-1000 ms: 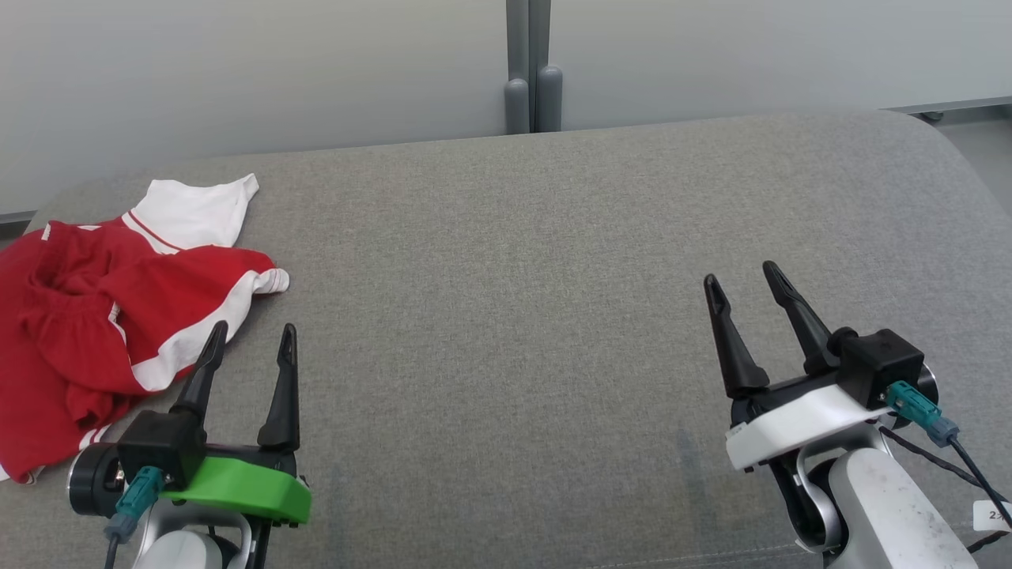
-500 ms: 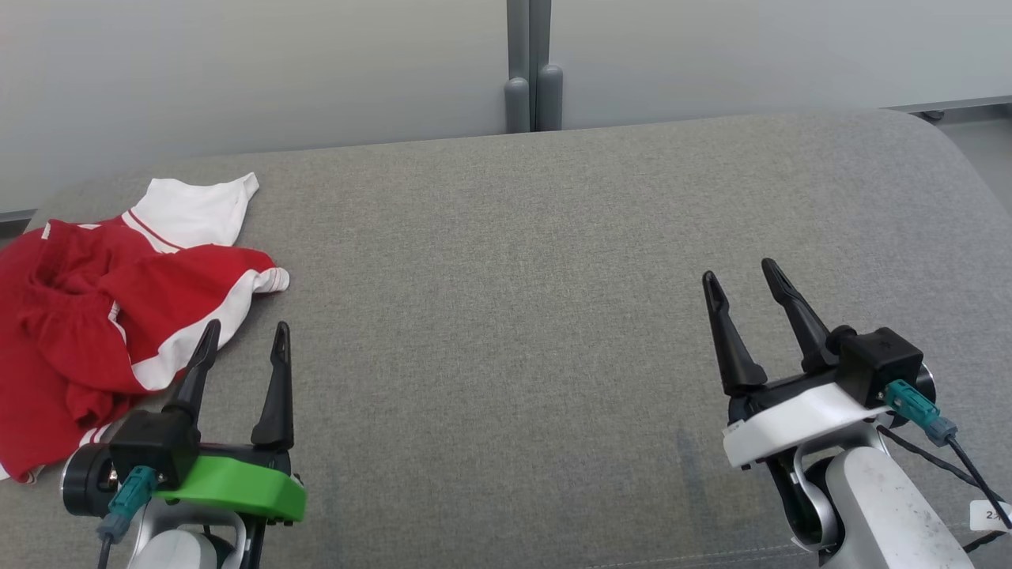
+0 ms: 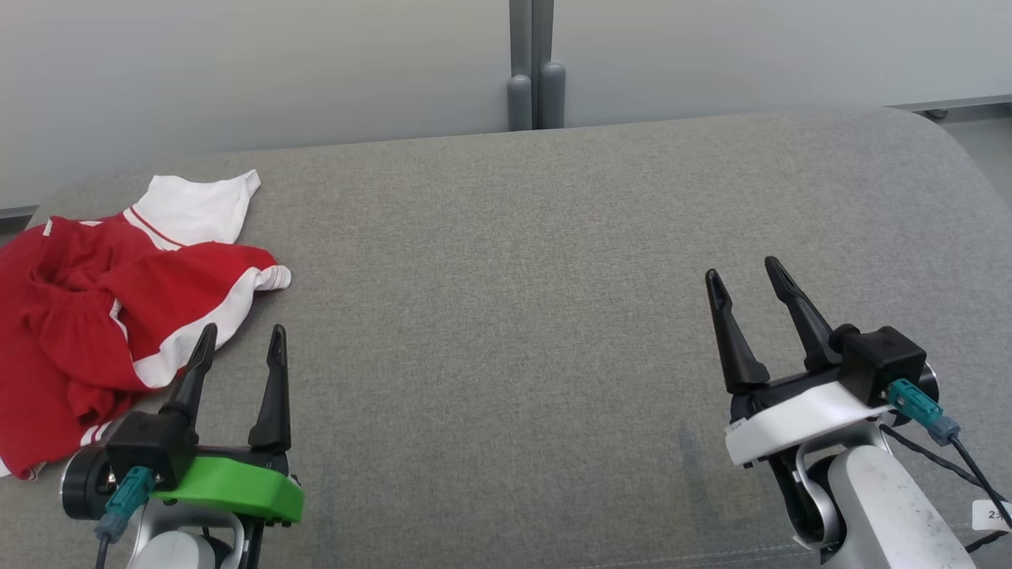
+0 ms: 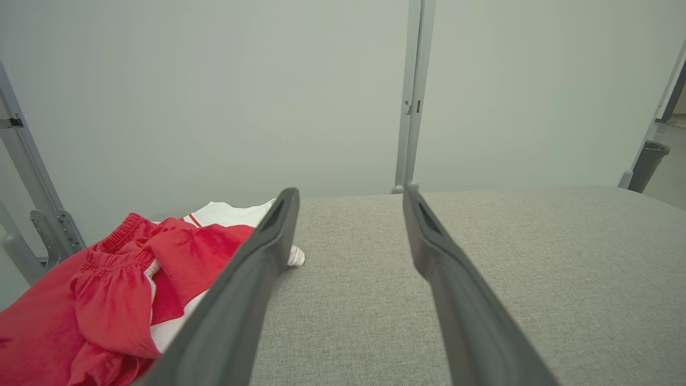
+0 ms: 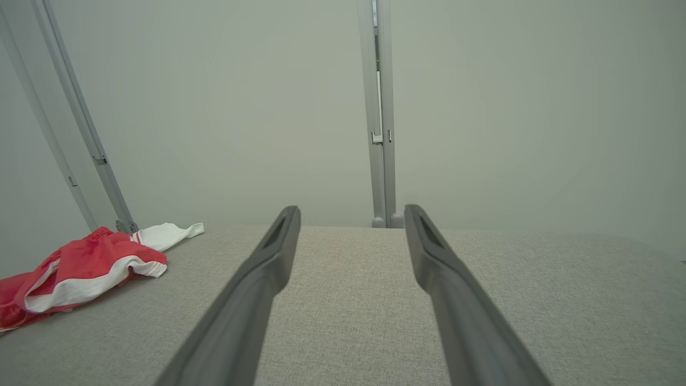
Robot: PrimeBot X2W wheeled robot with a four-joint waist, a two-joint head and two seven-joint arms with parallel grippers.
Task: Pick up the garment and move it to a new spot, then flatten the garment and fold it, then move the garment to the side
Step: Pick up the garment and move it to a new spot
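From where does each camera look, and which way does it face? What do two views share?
Head view: from the robot's head, forward and down onto the grey padded surface; shows left gripper and right gripper, jaws open.
Left wrist view: on the left wrist, low along the surface toward the pale wall; own two jaws at bottom, red and white garment at left.
Right wrist view: on the right wrist, facing that wall; own jaws, garment far left.
Shared: both wrist views show the garment and the grey post.

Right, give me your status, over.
Left claw open, empty, beside garment. Right claw open, empty, far side. Garment crumpled on grey surface's left end, not lifted. Nothing in the way.
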